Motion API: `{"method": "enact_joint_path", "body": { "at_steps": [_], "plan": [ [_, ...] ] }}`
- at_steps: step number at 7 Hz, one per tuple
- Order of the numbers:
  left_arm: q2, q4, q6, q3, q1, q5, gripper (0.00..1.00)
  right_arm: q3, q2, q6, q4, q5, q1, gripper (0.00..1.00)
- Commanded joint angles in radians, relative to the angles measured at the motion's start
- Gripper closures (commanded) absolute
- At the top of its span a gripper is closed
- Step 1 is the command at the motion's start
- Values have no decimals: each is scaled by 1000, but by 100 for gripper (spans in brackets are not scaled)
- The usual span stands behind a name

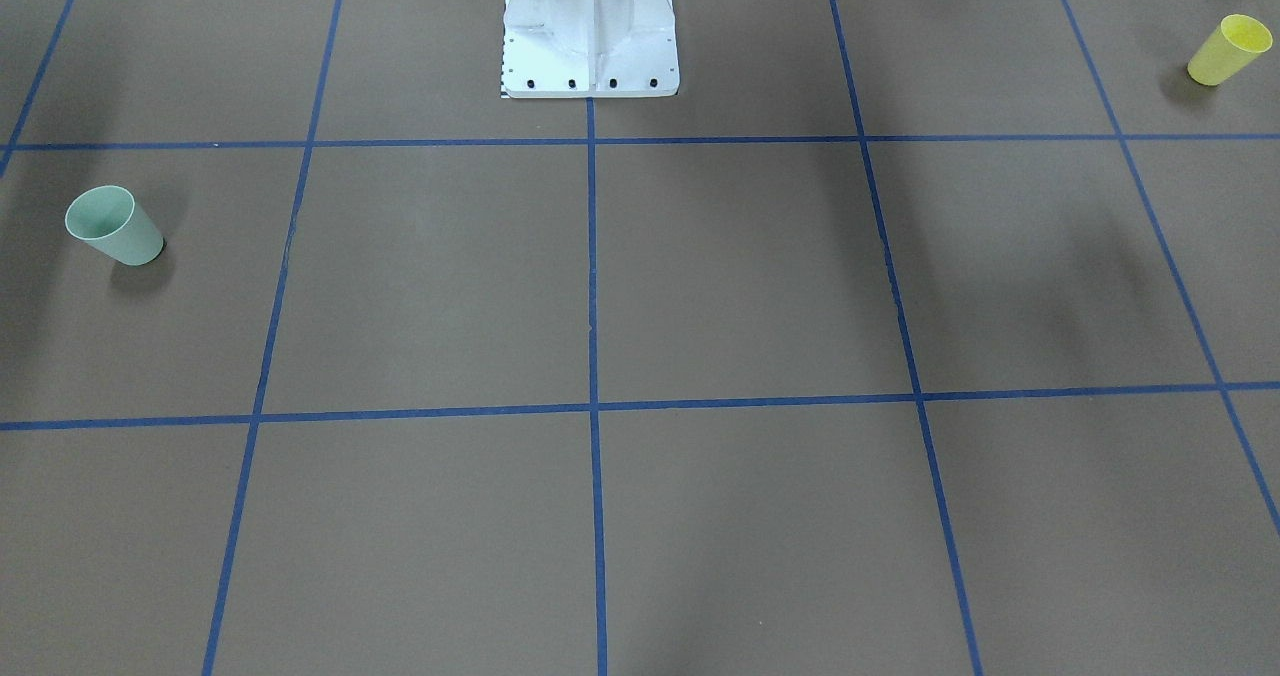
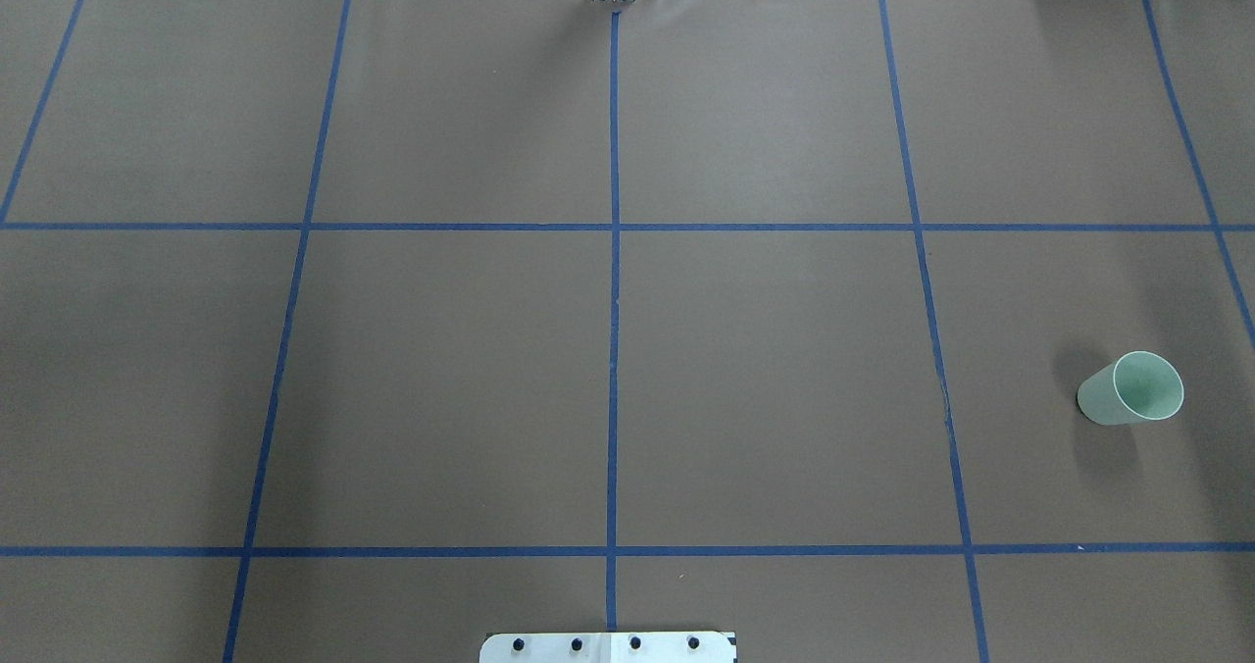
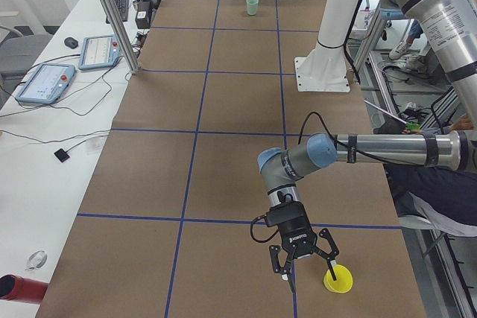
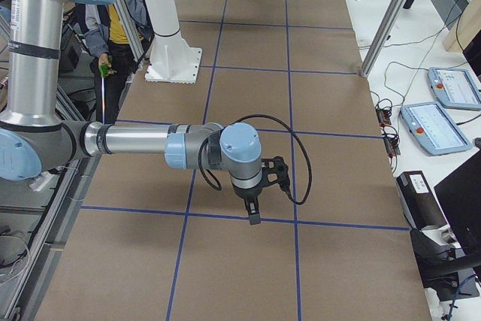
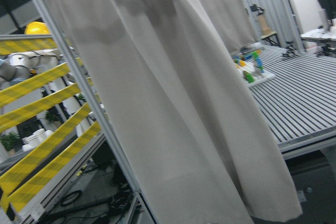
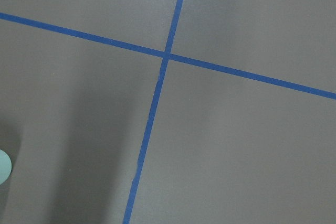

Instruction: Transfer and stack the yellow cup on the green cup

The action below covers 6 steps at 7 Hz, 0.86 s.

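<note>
Yellow cup [image 1: 1229, 49]: small, bright yellow, plain tapered tumbler with a wider rim and no handle. It stands upright, mouth up, empty. It sits on the brown table [image 1: 740, 276] at the far edge of the robot's left side, in an outer square of the blue tape grid [image 1: 592, 256]. In the front-facing view nothing touches it.

Green cup [image 1: 113, 225]: pale mint, same shape and about the same size, upright, open end up, empty. It stands on the robot's right side, well apart from the yellow cup, with the white robot base [image 1: 590, 36] between them along the table's robot side. The overhead view shows the green cup only. The right wrist view catches just a sliver of it at the left edge.

Left gripper [image 3: 305, 267] shows only in the exterior left view, pointing nearly sideways, just beside the yellow cup. Its fingers are apart, and it does not touch the cup.

Right gripper [image 4: 254, 216] shows only in the exterior right view, pointing down over the robot's right side of the table, well apart from both cups. Its finger state cannot be told there.

The left wrist view shows a grey curtain [image 5: 173, 103] and yellow-striped rails, no cup.
</note>
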<state>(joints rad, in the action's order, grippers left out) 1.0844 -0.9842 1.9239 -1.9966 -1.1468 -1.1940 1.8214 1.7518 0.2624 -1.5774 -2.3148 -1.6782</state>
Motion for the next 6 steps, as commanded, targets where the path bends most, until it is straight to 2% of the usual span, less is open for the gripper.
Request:
{"method": "enact_joint_path", "body": {
  "at_steps": [1,2,3,4,6],
  "plan": [
    [95,227,223,41,167,-207,0,1,0,0,11,-2,2,0],
    [179,280,283,121,226,-301,0,1,0,-2,23,-2,2,0],
    [234,280,338,219,252,-346,0,1,0,-2,23,-2,3,0],
    [270,279,349,270,278,-417,0,1,-5,-3,25,-2,12,0],
    [284,265,394,324,295,-498,0,-1,-5,-3,43,-2,20,0]
  ]
}}
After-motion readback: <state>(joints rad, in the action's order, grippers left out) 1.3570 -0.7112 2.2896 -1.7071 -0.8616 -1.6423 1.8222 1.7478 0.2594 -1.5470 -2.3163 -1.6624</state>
